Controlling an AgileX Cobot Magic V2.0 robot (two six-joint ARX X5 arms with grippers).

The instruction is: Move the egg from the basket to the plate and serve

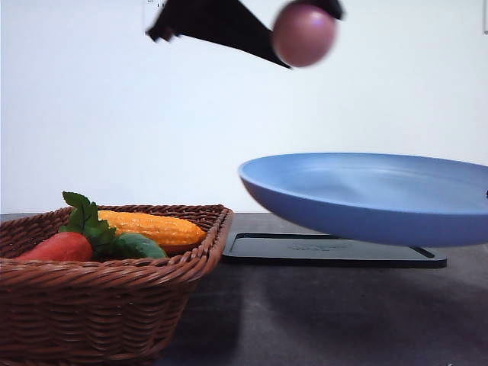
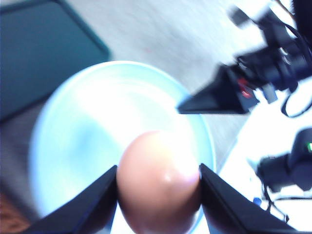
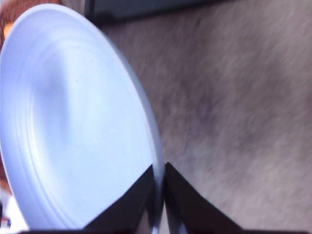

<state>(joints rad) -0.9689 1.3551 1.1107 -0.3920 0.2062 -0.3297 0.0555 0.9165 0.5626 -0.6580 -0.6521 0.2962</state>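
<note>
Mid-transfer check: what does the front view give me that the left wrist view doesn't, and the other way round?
Front view only: the wicker basket with a carrot-like vegetable, corn and a cucumber inside, and the blue plate lifted clear of the black tray.

Left wrist view only: the left end effector with its two fingers against the egg's sides, directly above the plate's bowl, plus the right arm's finger at the plate rim.

Shared: egg, plate, tray, and the egg held above the plate.
</note>
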